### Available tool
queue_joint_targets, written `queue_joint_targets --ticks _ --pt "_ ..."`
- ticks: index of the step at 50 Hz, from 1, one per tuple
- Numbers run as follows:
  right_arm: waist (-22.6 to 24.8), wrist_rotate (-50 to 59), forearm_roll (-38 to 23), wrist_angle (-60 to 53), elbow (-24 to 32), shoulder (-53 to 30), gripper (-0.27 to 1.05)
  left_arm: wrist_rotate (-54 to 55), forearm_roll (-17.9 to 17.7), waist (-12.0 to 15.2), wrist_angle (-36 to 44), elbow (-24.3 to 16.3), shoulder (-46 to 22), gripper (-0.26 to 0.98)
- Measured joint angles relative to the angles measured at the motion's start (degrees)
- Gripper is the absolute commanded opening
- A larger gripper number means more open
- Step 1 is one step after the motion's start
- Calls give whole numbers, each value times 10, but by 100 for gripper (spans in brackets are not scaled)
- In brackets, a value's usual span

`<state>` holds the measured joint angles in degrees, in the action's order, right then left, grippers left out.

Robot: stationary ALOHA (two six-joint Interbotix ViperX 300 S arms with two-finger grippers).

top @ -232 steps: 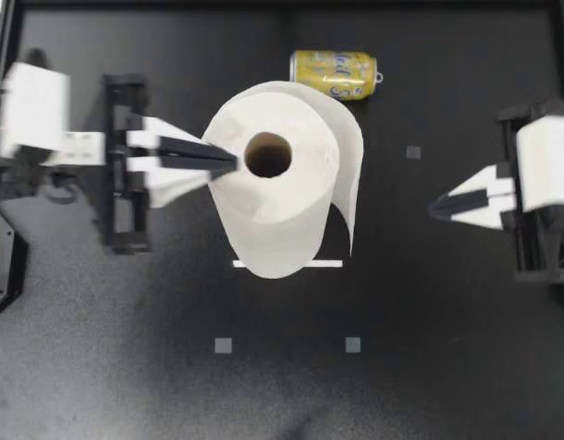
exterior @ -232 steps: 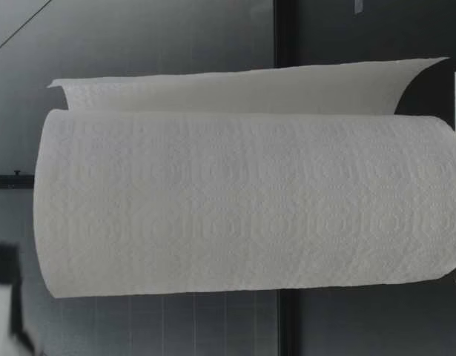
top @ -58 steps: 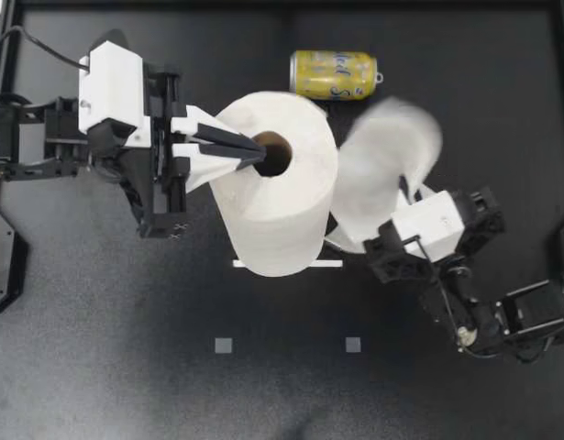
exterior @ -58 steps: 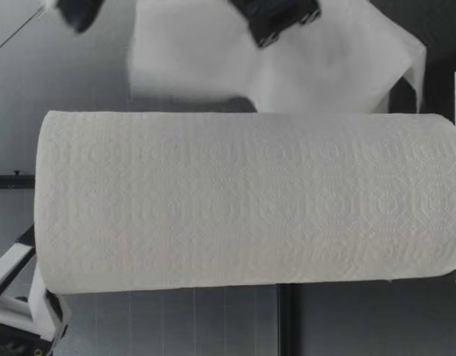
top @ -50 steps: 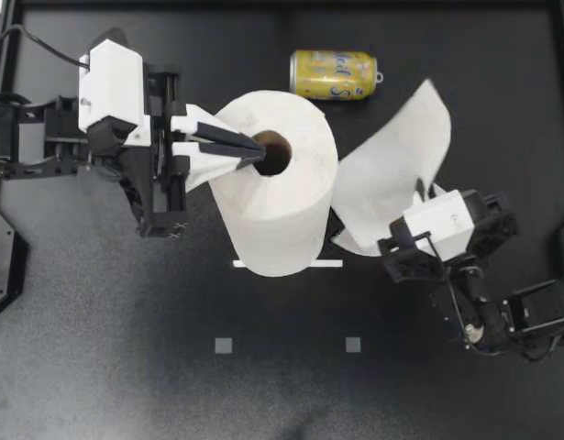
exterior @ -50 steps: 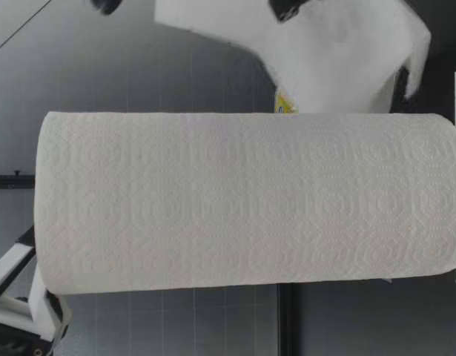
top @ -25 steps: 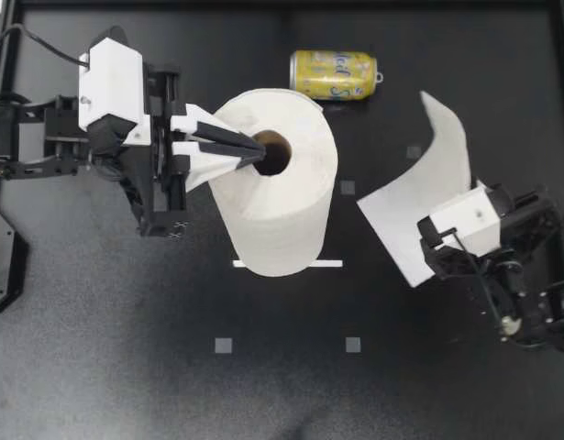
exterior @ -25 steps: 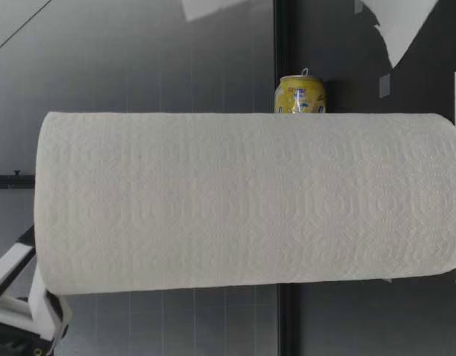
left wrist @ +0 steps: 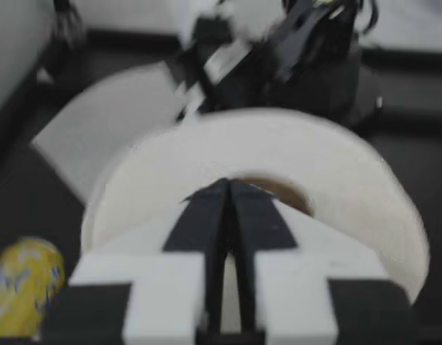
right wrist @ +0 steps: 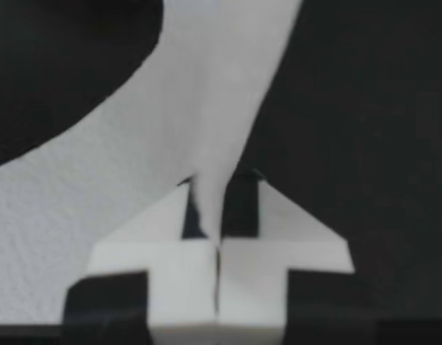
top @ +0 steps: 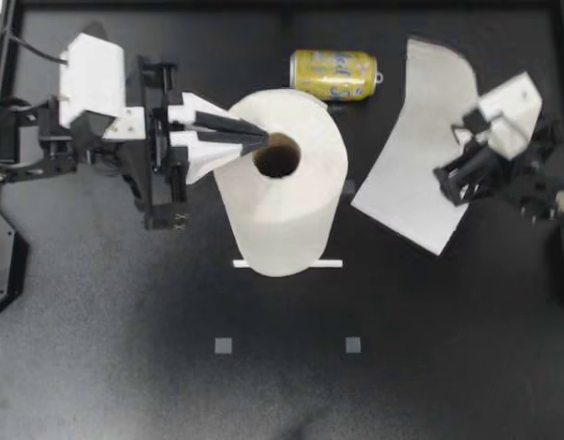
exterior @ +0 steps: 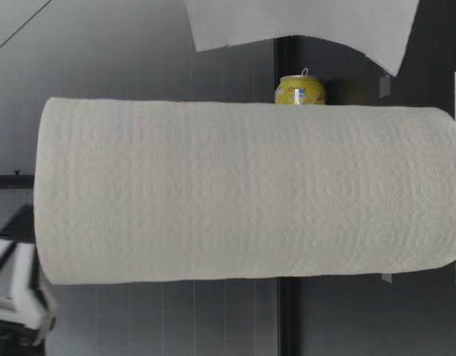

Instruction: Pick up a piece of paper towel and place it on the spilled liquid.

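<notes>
- Top view, paper towel roll (top: 282, 215): upright at mid-bench, cardboard core (top: 278, 157) open at the top, short white strip (top: 287, 264) at its foot.
- Top view, left end effector (top: 262, 139): fingers pressed together, nothing between them, tips at the roll's top rim just beside the core.
- Top view, torn paper towel sheet (top: 414, 147): fully apart from the roll, on its right side, upper edge near the yellow can (top: 334, 73).
- Top view, right end effector (top: 449, 180): clamped on the sheet's right edge.
- Top view, can: on its side, behind the roll.
- Top view, bench (top: 126, 367): dark, with two grey square markers (top: 224, 346) on the bare part in front of the roll.
- Low view, roll (exterior: 250, 193): upright, closest to the camera, filling most of the frame.
- Low view, can (exterior: 300, 90): farther off, partly hidden behind the roll.
- Low view, sheet (exterior: 302, 22): hanging beyond the roll; contact with the bench (exterior: 346, 311) impossible to tell.
- Left wrist view, left end effector (left wrist: 226, 188): fingers closed against each other, tips at the edge of the core (left wrist: 282, 190).
- Left wrist view, roll (left wrist: 343, 180): directly under and ahead of the fingers.
- Left wrist view, sheet (left wrist: 98, 136): beyond the roll, below the blurred right arm (left wrist: 307, 50).
- Left wrist view, can (left wrist: 23, 277): beside the roll.
- Right wrist view, right end effector (right wrist: 221, 188): both fingers gripping a fold of the sheet (right wrist: 134, 144) from two sides.
- Right wrist view, sheet: spread ahead of the fingers over the dark bench (right wrist: 364, 86).
</notes>
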<state>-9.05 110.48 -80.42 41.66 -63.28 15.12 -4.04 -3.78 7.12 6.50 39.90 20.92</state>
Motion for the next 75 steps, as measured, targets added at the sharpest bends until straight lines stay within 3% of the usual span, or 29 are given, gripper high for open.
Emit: queue_joint_targets --ticks 12,22,36,53,61,72,75 --pt "-212 -142 -24 -221 21 -11 -17 4 0 -2 45 4 3 12" --pt "-309 -229 -14 -311 58 -63 -17 4 1 -5 47 4 6 12" --pt "-352 -280 -14 -337 125 -163 -17 5 1 -6 47 4 11 12" --pt "-362 -301 -13 -334 153 -182 -15 6 1 -6 48 5 11 12" --pt "-363 -299 -13 -328 155 -188 4 5 1 -6 47 5 12 12" --pt "-362 -299 -6 -304 158 -192 64 4 1 -6 47 6 12 12" --pt "-362 -299 -6 -272 163 -192 70 4 0 -6 47 6 12 12"
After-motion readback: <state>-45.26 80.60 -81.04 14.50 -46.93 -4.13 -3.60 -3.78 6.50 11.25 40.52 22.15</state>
